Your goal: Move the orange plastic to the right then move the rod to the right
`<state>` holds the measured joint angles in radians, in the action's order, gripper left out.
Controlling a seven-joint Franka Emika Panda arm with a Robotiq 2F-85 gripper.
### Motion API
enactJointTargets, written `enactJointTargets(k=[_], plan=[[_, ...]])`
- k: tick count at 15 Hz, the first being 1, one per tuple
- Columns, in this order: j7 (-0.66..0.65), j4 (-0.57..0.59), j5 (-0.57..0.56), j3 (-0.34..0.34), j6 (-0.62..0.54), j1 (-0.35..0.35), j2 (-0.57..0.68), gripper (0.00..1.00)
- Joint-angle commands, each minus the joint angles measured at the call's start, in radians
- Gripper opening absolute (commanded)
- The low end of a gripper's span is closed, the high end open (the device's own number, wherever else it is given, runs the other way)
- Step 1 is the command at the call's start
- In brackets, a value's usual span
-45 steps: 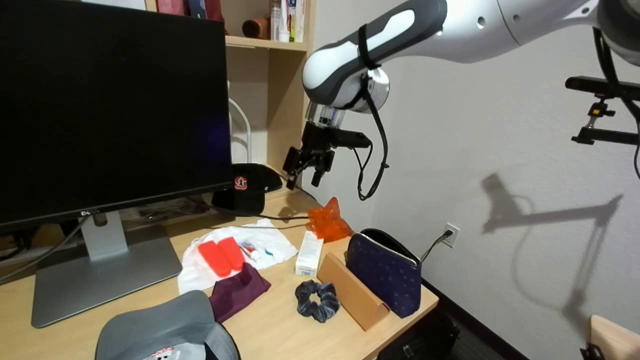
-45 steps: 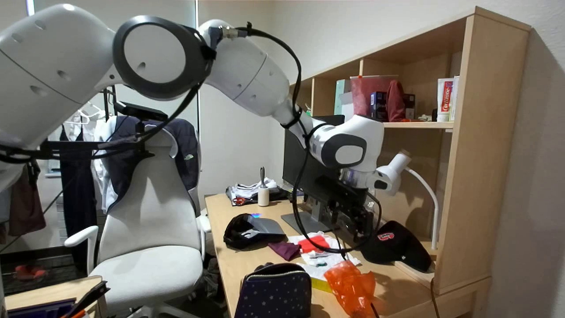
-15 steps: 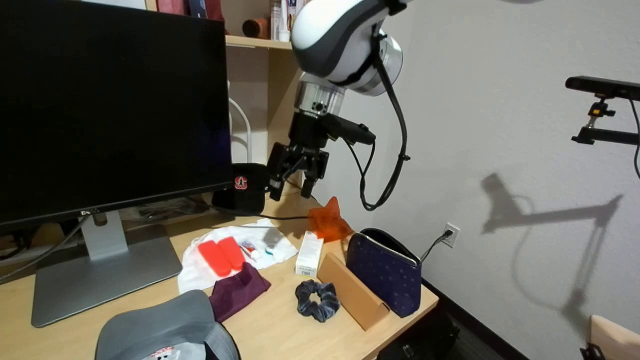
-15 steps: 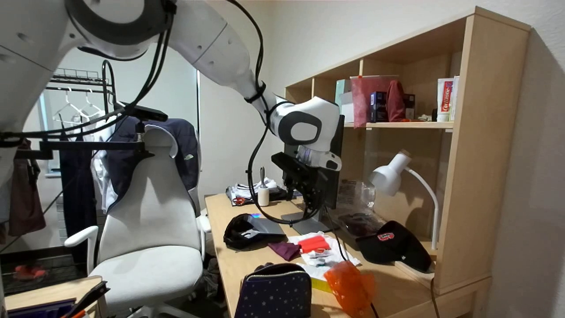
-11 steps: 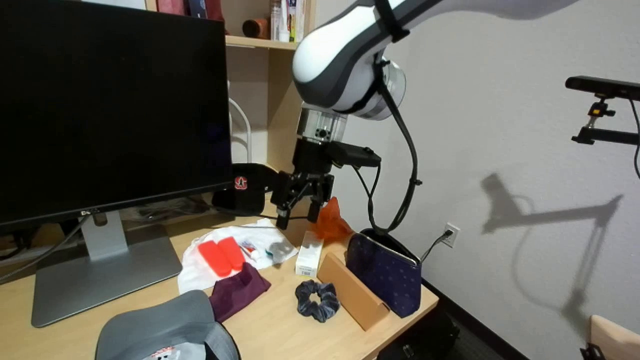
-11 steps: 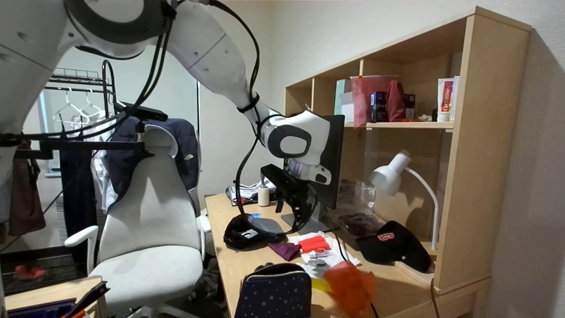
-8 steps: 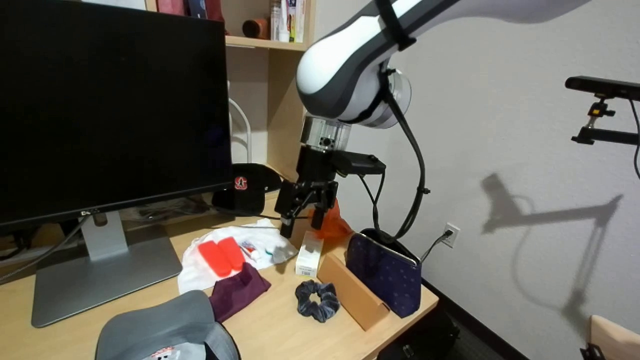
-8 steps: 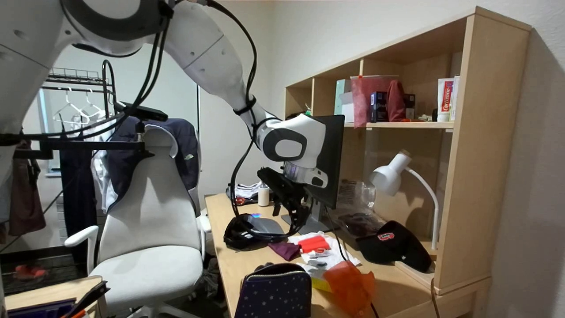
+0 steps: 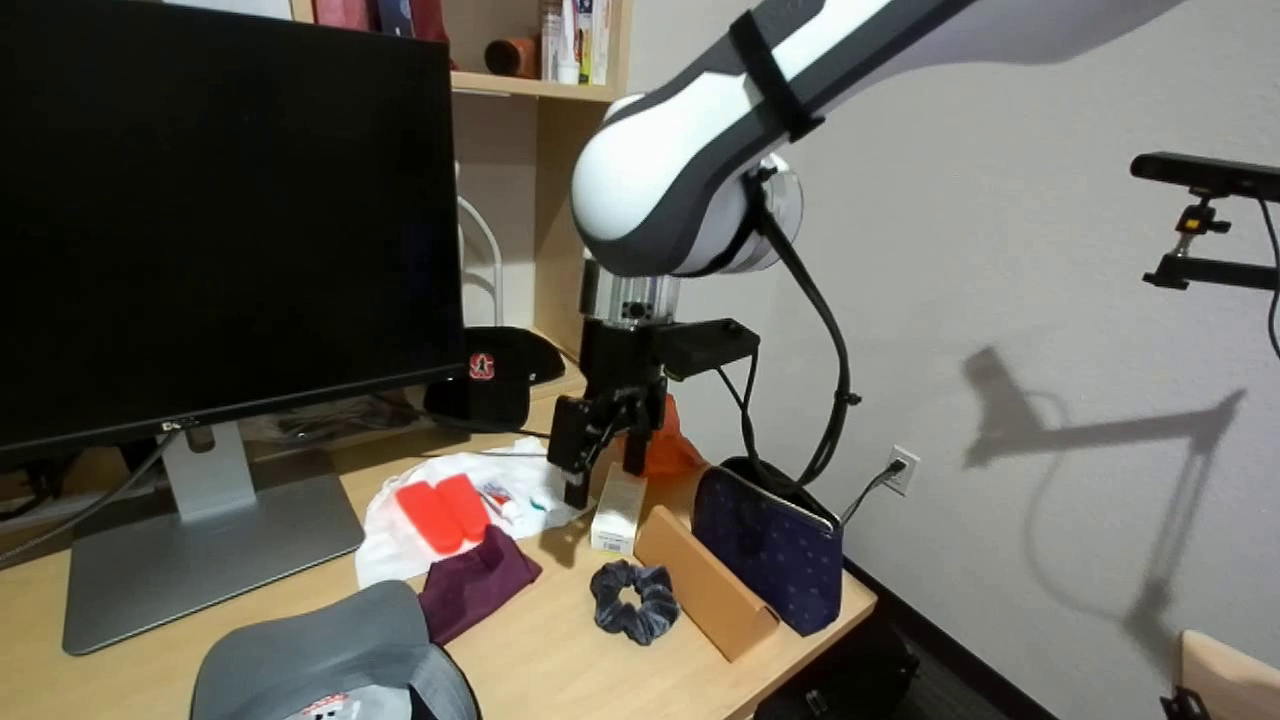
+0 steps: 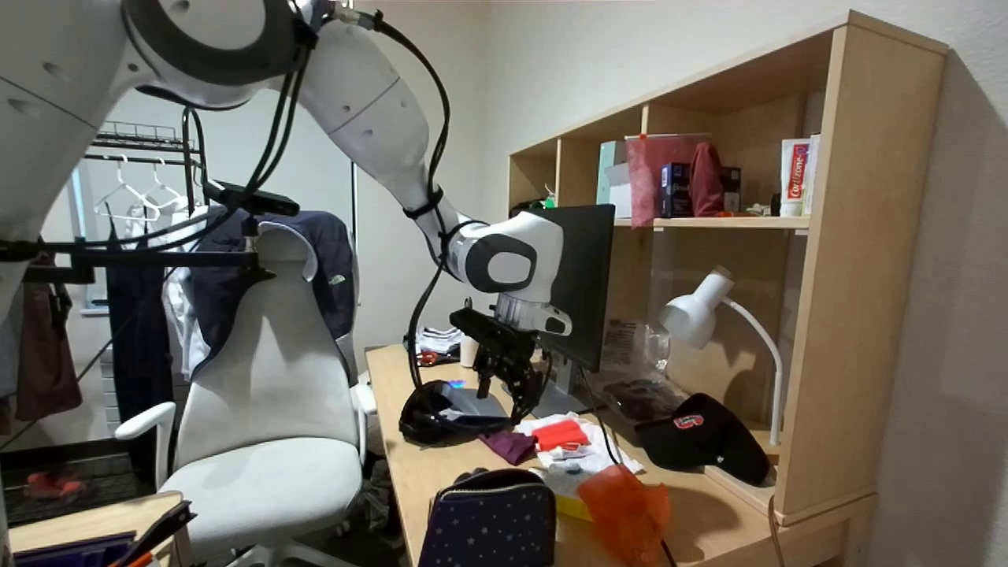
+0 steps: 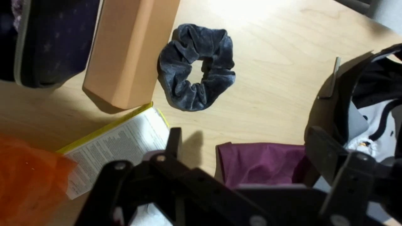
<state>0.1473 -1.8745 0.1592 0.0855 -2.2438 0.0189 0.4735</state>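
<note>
The orange plastic [image 9: 672, 448] is a crumpled translucent piece at the desk's back, partly hidden behind my gripper in this exterior view. It also shows in an exterior view [image 10: 626, 512] and at the left edge of the wrist view [image 11: 28, 182]. A thin bent metal rod [image 11: 333, 78] lies on the desk beside the grey cap in the wrist view; I cannot make it out in the exterior views. My gripper [image 9: 606, 480] is open and empty, above the desk near the white box. In the wrist view its fingers [image 11: 247, 146] are wide apart over the purple cloth.
A white box with yellow edges [image 11: 119, 150], a tan case [image 11: 128, 56], a dark starry pouch [image 9: 765, 550] and a grey scrunchie [image 9: 635, 602] stand or lie nearby. The purple cloth [image 9: 478, 585], grey cap [image 9: 335, 650] and monitor [image 9: 230, 230] are to the left.
My gripper has stayed at about the same height and, in an exterior view, moved left, away from above the orange plastic. It stays open. The desk objects have not visibly moved.
</note>
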Motion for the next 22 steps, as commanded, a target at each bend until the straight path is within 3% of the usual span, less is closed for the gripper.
enactJointTargets(k=[1, 5, 13, 19, 22], plan=[[-0.114, 0.055, -0.162, -0.027, 0.011, 0.103, 0.06, 1.0], [-0.155, 0.114, -0.249, -0.016, 0.02, 0.174, 0.12, 1.0], [-0.141, 0.209, -0.311, -0.014, 0.002, 0.241, 0.247, 1.0], [-0.124, 0.3, -0.353, -0.008, -0.004, 0.256, 0.348, 1.0], [-0.063, 0.327, -0.32, 0.033, -0.01, 0.232, 0.375, 1.0]])
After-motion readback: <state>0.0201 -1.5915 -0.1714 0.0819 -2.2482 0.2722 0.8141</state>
